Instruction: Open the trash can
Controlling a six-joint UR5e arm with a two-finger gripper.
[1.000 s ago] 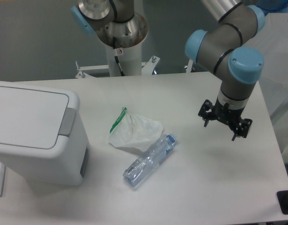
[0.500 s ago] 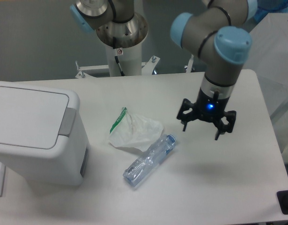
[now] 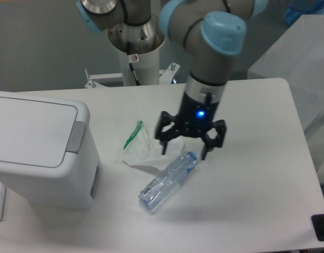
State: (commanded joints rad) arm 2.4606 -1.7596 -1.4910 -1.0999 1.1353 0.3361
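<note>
**Reaching for the lid tab**

The trash can sits at the left edge, lid flat and closed, grey push tab facing right. The gripper hovers mid-table over the plastic bag and bottle, jaws spread wide, holding nothing. Best to pass above the clutter, then press squarely down on the tab.

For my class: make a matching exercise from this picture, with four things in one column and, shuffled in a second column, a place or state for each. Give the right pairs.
1. trash can
2. plastic bottle
3. white bag
4. gripper

A. lying on its side near the table's front
B. open, above the bag and bottle
C. lid shut, at the table's left end
D. crumpled, with a green edge

Pairs: 1-C, 2-A, 3-D, 4-B
</note>
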